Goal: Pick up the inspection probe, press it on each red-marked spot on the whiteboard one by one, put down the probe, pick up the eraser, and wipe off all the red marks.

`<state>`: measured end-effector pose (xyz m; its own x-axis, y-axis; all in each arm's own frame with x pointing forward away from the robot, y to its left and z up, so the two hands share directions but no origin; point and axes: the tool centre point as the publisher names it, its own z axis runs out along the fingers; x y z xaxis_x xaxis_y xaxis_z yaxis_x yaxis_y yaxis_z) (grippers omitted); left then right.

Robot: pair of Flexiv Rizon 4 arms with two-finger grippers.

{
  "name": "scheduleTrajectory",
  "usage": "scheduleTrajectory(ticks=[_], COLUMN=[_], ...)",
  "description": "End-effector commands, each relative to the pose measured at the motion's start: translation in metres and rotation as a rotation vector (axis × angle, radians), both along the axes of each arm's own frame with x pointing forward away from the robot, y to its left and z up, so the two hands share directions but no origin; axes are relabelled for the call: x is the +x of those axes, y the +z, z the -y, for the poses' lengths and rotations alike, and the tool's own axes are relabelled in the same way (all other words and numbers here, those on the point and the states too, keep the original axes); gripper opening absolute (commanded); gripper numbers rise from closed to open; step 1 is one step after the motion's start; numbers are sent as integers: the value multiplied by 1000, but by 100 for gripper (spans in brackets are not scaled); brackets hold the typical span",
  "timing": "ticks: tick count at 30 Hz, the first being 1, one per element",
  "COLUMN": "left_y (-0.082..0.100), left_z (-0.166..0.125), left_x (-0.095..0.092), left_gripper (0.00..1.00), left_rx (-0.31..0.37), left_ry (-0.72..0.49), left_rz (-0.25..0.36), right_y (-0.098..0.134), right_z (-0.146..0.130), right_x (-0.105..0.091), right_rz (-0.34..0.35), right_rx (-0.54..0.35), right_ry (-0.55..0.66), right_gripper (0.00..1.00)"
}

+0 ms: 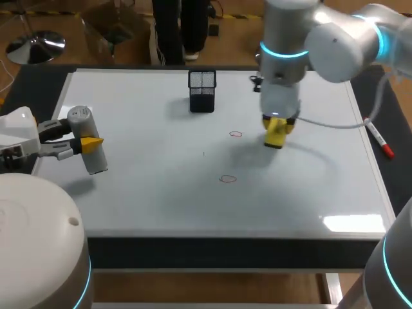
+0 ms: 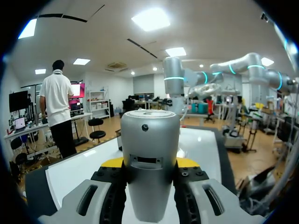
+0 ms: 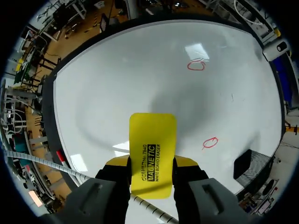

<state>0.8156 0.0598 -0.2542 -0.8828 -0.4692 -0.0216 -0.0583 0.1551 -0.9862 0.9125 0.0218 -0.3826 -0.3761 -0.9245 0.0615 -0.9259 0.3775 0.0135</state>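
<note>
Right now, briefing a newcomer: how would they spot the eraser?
Over the whiteboard, find the right claw beside the farther red mark. The eraser is the flat yellow block it grips, unlike the grey cylindrical probe in the left claw.

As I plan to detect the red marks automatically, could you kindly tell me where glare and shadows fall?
Head view: a glare patch sits at the front right of the whiteboard, clear of both red marks; a soft shadow lies under the right gripper and eraser. Right wrist view: a lamp reflection lies right beside one red mark. Left wrist view: no marks show past the probe.
</note>
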Motion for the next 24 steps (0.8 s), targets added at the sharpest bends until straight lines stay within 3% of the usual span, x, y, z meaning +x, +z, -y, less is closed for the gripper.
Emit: scheduleTrajectory(ticks=[1,13,24], left_y=[1,1,1], left_z=[0,0,0], left_x=[0,0,0], left_gripper=[0,0,0], left_rx=[0,0,0], left_ry=[0,0,0], left_rz=[1,1,1], right_y=[9,1,0], right_z=[58,121,133], right_x=[-20,-43,-57], right_rz=[16,8,6], right_rx=[28,58,59], right_ry=[-41,-199,-247], right_gripper=[0,0,0])
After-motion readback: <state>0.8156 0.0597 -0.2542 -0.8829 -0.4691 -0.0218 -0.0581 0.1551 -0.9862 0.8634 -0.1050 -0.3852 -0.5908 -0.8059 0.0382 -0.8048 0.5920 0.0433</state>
